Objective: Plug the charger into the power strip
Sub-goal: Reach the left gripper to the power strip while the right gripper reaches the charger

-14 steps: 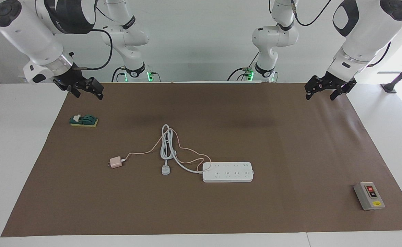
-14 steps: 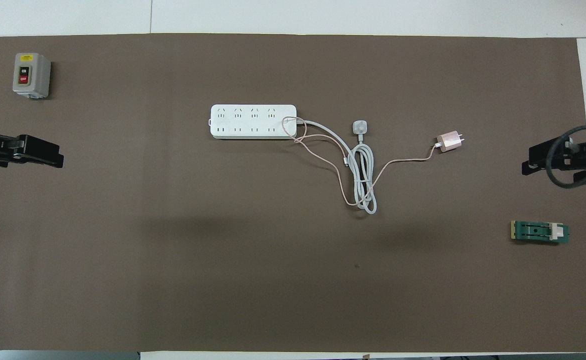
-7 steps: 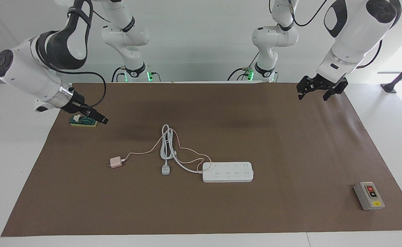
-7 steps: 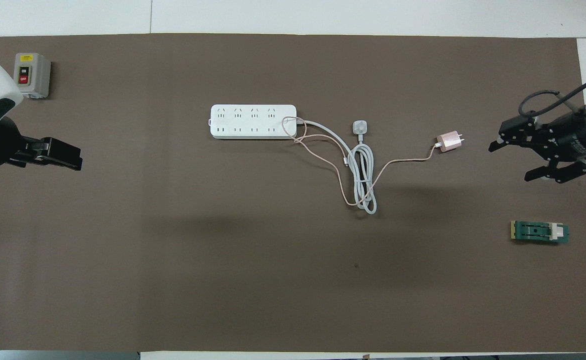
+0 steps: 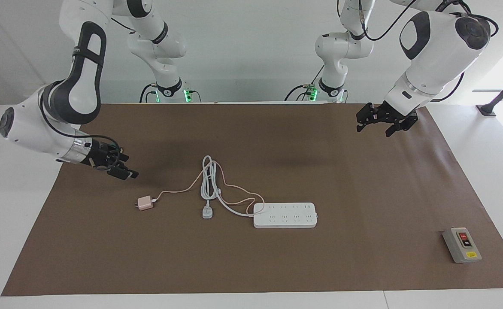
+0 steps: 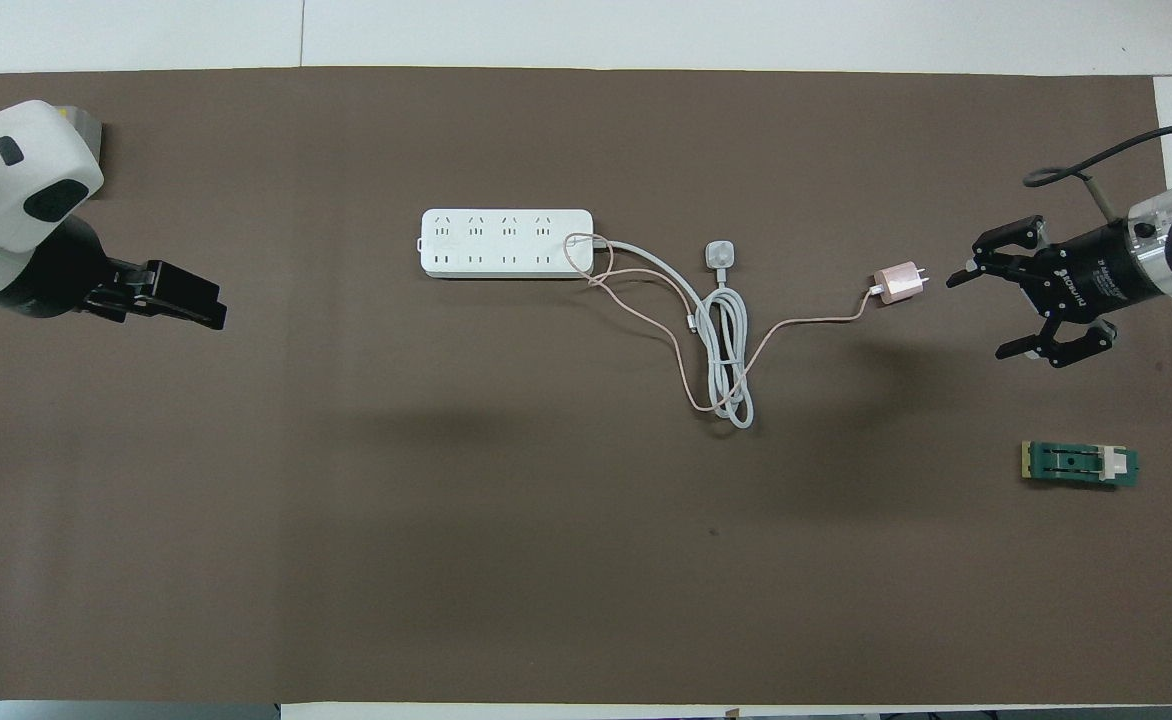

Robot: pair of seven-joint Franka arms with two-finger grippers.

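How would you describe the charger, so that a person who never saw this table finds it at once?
Start at the brown mat and find the long white power strip near its middle. From there go toward the right arm's end, past the white round plug on its thick cord. The charger is the small pale-pink cube with a thin pink cable, lying alone.

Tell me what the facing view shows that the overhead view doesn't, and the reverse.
Only the facing view: the grey button box in full, where overhead the left arm covers nearly all of it; also both arms up to their bases. Only the overhead view: the green block, which the right arm hides in the facing view. Both: the charger lying unplugged, apart from the power strip; the right gripper open over the mat beside the charger, not touching it; the left gripper open over bare mat.
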